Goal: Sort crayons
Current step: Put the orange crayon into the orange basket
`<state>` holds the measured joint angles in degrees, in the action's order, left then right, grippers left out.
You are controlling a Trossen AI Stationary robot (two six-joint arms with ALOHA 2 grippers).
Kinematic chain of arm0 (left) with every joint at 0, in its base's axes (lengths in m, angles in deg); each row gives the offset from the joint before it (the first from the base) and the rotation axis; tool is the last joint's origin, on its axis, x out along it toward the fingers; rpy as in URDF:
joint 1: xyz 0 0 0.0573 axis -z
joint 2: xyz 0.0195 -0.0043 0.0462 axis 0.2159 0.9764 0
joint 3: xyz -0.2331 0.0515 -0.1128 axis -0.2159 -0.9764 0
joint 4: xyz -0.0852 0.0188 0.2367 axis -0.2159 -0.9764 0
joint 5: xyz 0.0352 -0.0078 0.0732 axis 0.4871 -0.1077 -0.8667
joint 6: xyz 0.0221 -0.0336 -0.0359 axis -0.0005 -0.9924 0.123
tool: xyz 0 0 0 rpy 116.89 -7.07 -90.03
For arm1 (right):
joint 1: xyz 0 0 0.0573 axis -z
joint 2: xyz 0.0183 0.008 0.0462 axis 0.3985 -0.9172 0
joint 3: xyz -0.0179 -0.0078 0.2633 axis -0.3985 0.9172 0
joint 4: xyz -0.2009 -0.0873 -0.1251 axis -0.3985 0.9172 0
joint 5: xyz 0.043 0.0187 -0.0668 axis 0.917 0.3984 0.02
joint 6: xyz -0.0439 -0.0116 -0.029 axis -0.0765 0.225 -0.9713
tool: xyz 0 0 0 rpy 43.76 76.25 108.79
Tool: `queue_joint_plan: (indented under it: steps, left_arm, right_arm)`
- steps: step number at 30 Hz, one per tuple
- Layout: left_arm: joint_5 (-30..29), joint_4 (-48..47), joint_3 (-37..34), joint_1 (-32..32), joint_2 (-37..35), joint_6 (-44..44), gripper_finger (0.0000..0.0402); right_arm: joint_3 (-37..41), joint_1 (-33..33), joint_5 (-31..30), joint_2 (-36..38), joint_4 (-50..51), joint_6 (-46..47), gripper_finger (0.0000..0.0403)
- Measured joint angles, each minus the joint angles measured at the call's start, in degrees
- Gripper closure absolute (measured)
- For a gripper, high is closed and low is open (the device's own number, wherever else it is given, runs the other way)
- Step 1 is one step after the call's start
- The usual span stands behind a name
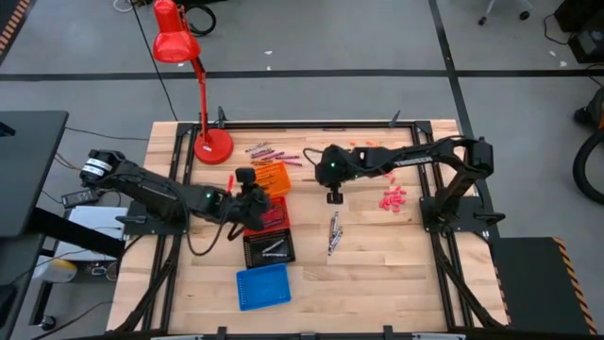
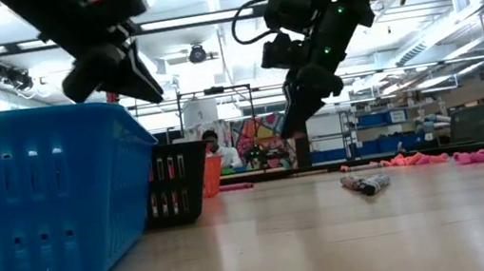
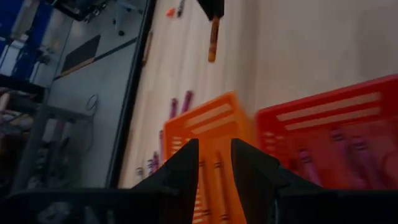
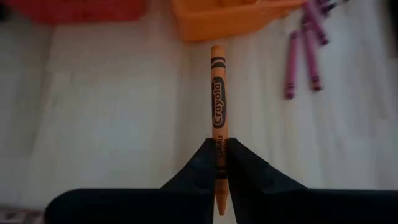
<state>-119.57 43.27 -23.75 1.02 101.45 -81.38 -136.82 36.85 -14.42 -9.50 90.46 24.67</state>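
Observation:
My right gripper (image 1: 333, 196) is shut on an orange crayon (image 4: 217, 93) over bare table just right of the orange tray (image 1: 275, 177). My left gripper (image 3: 214, 163) hovers part open and empty over the left side of the red tray (image 3: 323, 134), which holds maroon crayons. More maroon crayons (image 1: 274, 151) lie loose behind the orange tray. Orange crayons (image 1: 363, 144) lie at the far edge, pink ones (image 1: 394, 197) on the right, and grey ones (image 1: 333, 232) near the middle. My right gripper pinches the orange crayon between its two fingers near one end (image 4: 217, 144); a short stub (image 4: 217, 202) sticks out behind them. The fingers point down and lie along the crayon. It hangs below them, its free end (image 3: 211, 57) downward and clear of the table.
A black tray (image 1: 269, 247) and a blue tray (image 1: 262, 286) stand nearer than the red one. A red desk lamp (image 1: 213, 144) stands at the far left. Bare wood lies between the trays and the pink crayons.

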Motion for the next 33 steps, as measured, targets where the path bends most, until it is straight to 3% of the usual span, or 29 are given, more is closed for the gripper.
queue_joint_plan:
  steps: [7, 10, 15, 22, 28, 33]
  left_arm:
    - [3.09, 4.56, -5.17, -8.17, -0.55, 10.55, 0.0299]
    - [3.54, 7.54, -5.46, -11.45, -0.63, 15.97, 0.0299]
    - [10.57, 12.08, -5.48, -16.46, -0.61, 22.42, 0.0299]
    - [10.97, 13.39, -5.48, -20.15, -2.22, 21.26, 0.0299]
    - [10.97, 6.14, -5.54, -21.58, -6.47, 16.93, 0.0298]
    - [11.07, 4.45, -7.35, -21.71, -10.95, 13.63, 0.0299]
  right_arm:
    - [0.0, 4.83, 1.26, 0.08, -6.38, -3.52, 0.0369]
    - [-0.79, 6.25, 5.79, -0.6, -7.17, -4.51, 0.0369]
    - [-3.66, 6.24, 12.77, -1.94, -8.9, -4.07, 0.0369]
    - [-10.12, 3.57, 14.13, -7.49, -8.57, -5.71, 0.0369]
    - [-19.86, 1.97, 12.03, -14.74, -4.06, -10.79, 0.0369]
    - [-27.46, 1.97, 13.84, -19.52, -1.16, -12.08, 0.0369]
